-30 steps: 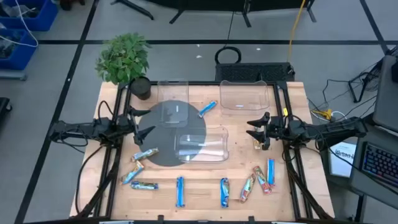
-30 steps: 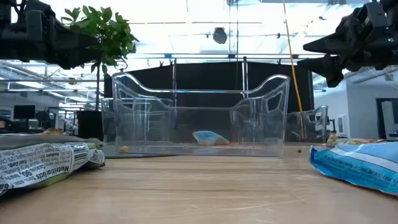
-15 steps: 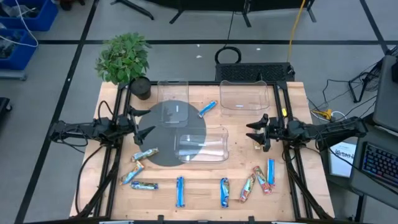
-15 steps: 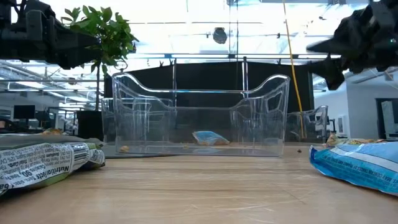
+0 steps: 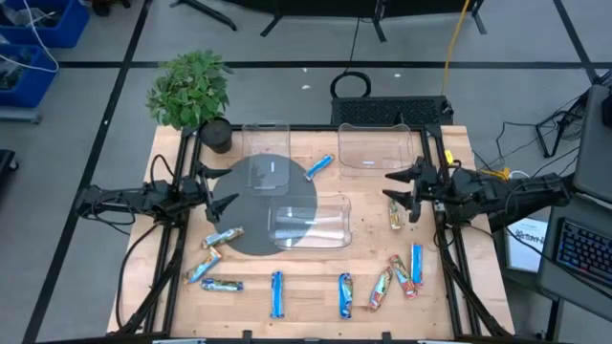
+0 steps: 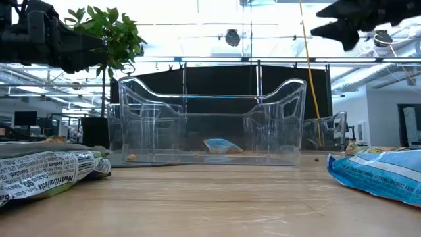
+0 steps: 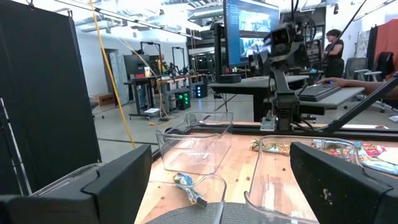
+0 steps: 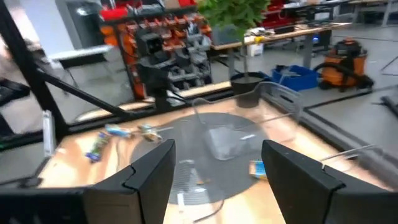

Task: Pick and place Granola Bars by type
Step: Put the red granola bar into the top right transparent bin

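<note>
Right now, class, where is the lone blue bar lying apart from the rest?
In the high view, the blue bar lies at the table's far middle, between the two far bins, beside the grey disc.

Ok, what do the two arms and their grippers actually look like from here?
Both arms are dark, slim and jointed, with black cables trailing off the table sides. The left gripper and right gripper each end in two black, wedge-shaped fingers. A small yellow marking shows near the right wrist. No other markings are readable.
</note>
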`<action>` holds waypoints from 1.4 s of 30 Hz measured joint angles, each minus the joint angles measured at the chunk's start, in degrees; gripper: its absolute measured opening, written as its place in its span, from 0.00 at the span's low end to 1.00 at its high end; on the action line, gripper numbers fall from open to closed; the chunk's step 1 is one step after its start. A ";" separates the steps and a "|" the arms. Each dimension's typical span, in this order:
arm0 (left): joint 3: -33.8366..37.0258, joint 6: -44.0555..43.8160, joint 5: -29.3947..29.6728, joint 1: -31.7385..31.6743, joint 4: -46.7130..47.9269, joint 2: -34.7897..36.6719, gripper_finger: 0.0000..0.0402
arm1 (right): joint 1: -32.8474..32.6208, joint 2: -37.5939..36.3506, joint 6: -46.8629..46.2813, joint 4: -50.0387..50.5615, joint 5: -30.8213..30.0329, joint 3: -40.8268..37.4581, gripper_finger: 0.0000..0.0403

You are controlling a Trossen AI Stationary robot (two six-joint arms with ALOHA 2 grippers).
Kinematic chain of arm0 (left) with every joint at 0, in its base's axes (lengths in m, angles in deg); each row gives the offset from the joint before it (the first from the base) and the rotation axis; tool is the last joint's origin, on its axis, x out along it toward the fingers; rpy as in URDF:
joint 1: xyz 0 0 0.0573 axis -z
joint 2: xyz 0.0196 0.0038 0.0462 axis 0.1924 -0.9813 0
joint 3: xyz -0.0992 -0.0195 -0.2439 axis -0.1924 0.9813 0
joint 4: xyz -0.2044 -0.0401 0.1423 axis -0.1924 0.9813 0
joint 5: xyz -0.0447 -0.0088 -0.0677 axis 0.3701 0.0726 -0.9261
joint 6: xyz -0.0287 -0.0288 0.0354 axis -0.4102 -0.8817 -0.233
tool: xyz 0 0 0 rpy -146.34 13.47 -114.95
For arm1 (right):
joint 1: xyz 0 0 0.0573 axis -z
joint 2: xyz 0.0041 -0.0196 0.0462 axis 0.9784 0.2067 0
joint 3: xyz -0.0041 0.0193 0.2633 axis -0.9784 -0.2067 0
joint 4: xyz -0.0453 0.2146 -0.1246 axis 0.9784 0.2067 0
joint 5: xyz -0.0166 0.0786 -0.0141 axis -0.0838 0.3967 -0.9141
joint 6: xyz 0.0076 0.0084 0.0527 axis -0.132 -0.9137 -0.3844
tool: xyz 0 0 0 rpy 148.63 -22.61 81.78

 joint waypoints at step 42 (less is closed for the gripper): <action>0.00 0.01 -0.20 0.00 -0.07 0.00 0.94 | -11.19 41.30 17.25 52.93 16.00 54.57 0.58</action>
